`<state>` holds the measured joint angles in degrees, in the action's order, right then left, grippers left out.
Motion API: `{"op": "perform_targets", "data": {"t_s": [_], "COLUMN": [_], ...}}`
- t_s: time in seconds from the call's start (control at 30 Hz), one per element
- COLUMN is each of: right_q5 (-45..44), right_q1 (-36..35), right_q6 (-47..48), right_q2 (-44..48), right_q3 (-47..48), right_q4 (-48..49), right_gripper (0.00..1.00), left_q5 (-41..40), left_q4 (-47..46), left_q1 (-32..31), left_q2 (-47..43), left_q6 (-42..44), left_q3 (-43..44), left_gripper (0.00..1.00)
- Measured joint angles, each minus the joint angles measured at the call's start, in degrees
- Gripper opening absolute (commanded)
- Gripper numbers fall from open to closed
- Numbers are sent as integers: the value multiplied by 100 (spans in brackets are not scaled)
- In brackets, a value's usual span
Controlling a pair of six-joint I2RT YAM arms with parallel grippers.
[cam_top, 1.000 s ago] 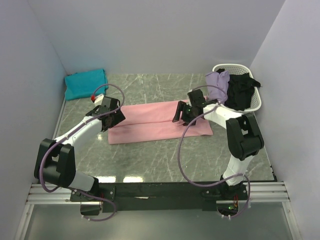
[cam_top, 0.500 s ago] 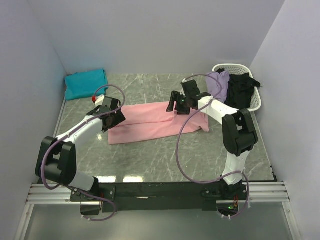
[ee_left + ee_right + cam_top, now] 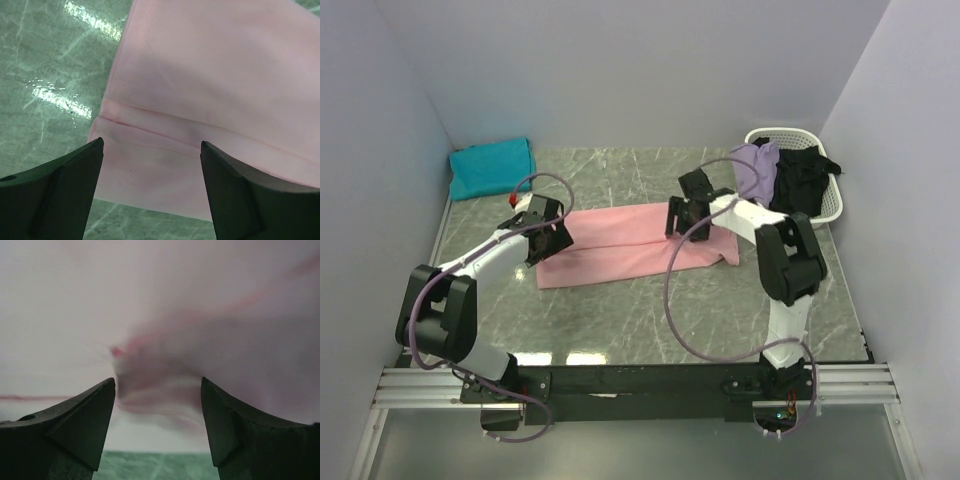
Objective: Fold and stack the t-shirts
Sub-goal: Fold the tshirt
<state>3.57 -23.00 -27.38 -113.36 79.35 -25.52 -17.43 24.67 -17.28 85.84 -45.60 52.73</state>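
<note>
The light pink t-shirt (image 3: 620,242) lies folded lengthwise as a long band across the middle of the table. My left gripper (image 3: 548,240) is open just above its left end; the left wrist view shows the folded pink edge (image 3: 200,100) between the spread fingers. My right gripper (image 3: 686,220) is open over the shirt's right part, with bunched pink cloth (image 3: 165,375) between its fingers. A folded teal shirt (image 3: 491,167) lies at the far left corner. A lavender shirt (image 3: 756,167) and a black shirt (image 3: 801,182) hang out of the basket.
A white laundry basket (image 3: 832,203) stands at the far right corner. Plain walls close in the table on the left, back and right. Green marbled tabletop (image 3: 650,310) shows in front of the pink shirt.
My right gripper swung from the shirt's right end up and leftward, then settled back down a little to the right over the shirt's right part. The shirt's right end now lies more rumpled. My left gripper barely moved.
</note>
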Motion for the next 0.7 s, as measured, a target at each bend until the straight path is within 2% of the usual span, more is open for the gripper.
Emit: {"op": "perform_targets", "data": {"t_s": [0.17,0.33,0.7], "right_q5": [-927,-1453,-1554], "right_q1": [44,313,887], "right_q6": [-22,-70,-573], "right_q2": [1429,2638,2885], "right_q3": [-1001,-1519,-3335], "right_q4": [-400,-369,-140], "right_gripper": [77,78,75], "left_q5": [210,667,1060], "left_q4": [-125,-518,-859], "left_q1": [0,-15,-116], "left_q2": [31,76,595], "left_q6": [168,354,555], "left_q3": [0,2,68], "left_gripper": [84,85,85]}}
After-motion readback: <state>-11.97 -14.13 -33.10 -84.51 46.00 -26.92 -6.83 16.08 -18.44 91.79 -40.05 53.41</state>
